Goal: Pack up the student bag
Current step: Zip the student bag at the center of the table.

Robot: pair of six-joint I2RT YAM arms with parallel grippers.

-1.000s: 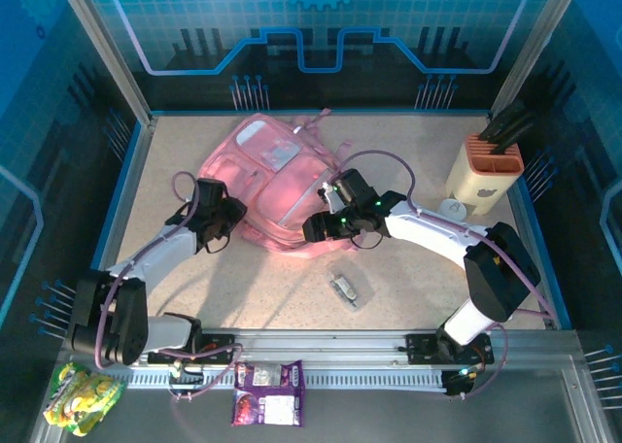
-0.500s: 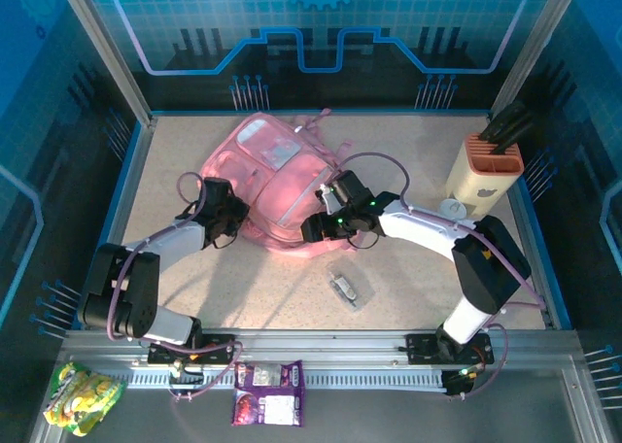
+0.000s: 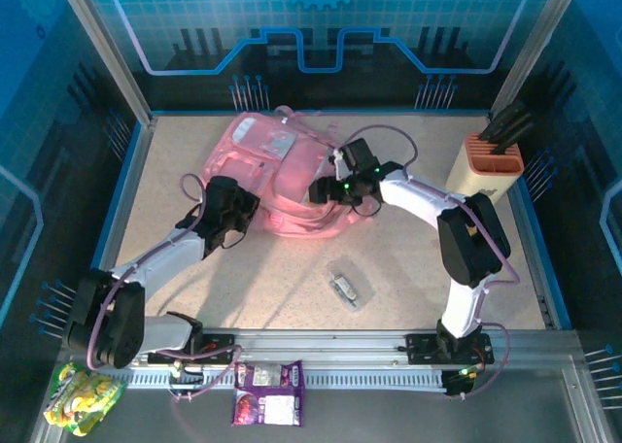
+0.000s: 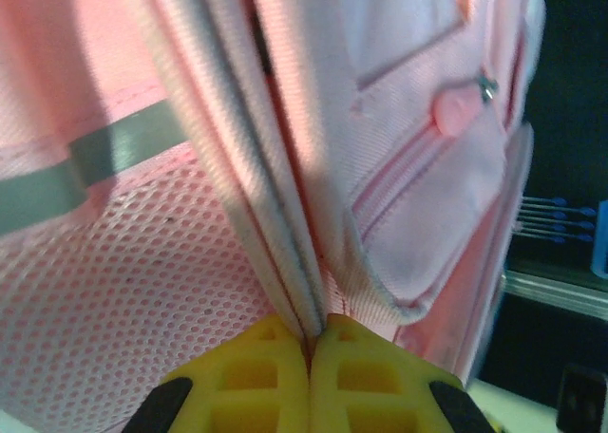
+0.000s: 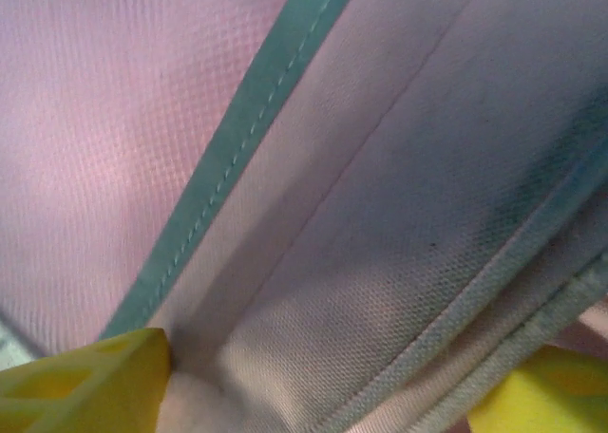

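Right now my left claw (image 3: 236,207) is clamped tight at the near-left edge of the student bag (image 3: 282,166). In the left wrist view its yellow fingers (image 4: 256,381) meet with the bag's pale piped seam nipped between them, pink mesh to one side and a zipped pocket to the other. My right claw (image 3: 319,190) sits against the bag's right side. There the fingers (image 5: 85,385) stand wide apart with a fold of pale fabric and a grey-green trim lying between them; I cannot tell whether either one bears on the cloth.

The bag lies flat in the far middle of the table (image 3: 165,258), its top close to the far edge. A bare strip runs between the bag and the left edge. The near half of the table is open, apart from a small clear packet (image 3: 344,289) lying right of centre, well apart from the bag. Between the bag and the right edge my right arm crosses open ground. A cream knife block (image 3: 483,176) stands near the far-right corner, with a small white disc (image 3: 453,208) just beside its foot.

The tabletop is speckled beige with a blue rim. Blue-lit panels and metal posts wall it in. Below the near rail (image 3: 321,348) lie a yellow-green snack bag (image 3: 83,394) and a purple packet (image 3: 267,392).
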